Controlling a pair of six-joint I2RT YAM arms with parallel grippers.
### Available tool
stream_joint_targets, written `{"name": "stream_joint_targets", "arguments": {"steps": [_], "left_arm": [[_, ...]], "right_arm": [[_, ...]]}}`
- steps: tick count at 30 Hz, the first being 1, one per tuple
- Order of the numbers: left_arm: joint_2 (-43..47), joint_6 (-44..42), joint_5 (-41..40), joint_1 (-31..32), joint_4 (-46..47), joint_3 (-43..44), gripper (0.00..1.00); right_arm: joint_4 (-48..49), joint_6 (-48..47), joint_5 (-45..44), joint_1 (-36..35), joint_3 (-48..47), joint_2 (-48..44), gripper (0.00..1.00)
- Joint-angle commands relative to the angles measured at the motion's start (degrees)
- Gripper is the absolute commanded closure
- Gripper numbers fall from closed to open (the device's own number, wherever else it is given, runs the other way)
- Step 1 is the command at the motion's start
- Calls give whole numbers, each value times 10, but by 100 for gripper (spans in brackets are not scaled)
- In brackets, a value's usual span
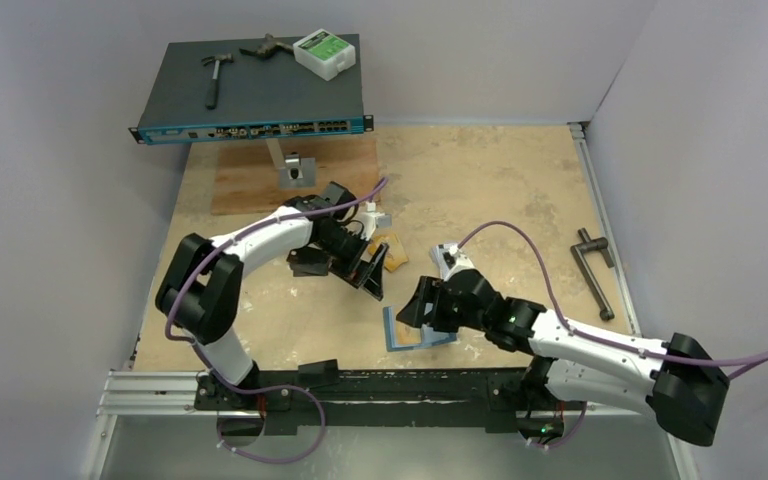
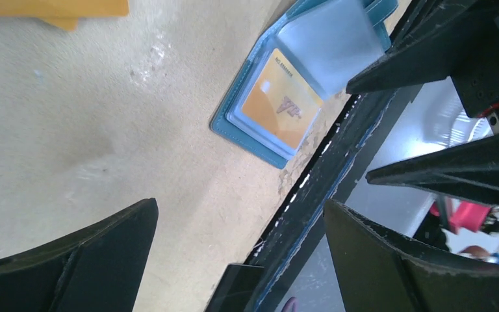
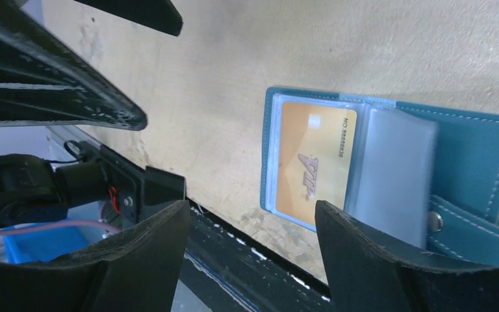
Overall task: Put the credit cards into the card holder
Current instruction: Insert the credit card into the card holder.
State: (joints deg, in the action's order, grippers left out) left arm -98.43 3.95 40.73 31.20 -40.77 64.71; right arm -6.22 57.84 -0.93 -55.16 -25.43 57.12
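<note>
Card holder (image 3: 474, 149) lies open, an orange card (image 3: 312, 162) in its pocket.

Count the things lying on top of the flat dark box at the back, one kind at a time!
Hammer: 1
Pliers-like tool: 1
White and green box: 1
Total: 3

I see the left gripper (image 2: 239, 214) wide open over the table (image 2: 104, 117), nothing between its fingers (image 2: 91, 260). The card holder (image 2: 247, 81) lies open near the table edge, with one orange credit card (image 2: 282, 104) inside its clear pocket. A second orange card (image 2: 52, 6) shows at the top edge.
</note>
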Motion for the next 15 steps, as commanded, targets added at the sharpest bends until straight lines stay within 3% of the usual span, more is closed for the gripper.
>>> {"name": "stream_joint_targets", "arguments": {"steps": [1, 4, 7, 11, 13, 15], "left_arm": [[47, -73, -38, -2, -65, 61, 0], [68, -107, -50, -3, -96, 97, 0], [98, -125, -82, -1, -109, 145, 0], [80, -157, -70, -25, -179, 248, 0], [69, -88, -20, -78, -168, 221, 0], [39, -52, 81, -124, -186, 213, 0]], "right_arm": [[-5, 10, -10, 17, 3, -26, 28], [-35, -16, -11, 61, -10, -57, 26], [-72, -71, 7, 160, -34, -90, 23], [-84, -144, 65, 277, -74, -76, 11], [-68, -159, 92, 305, -87, -57, 3], [-58, -168, 103, 322, -100, -36, 1]]}}
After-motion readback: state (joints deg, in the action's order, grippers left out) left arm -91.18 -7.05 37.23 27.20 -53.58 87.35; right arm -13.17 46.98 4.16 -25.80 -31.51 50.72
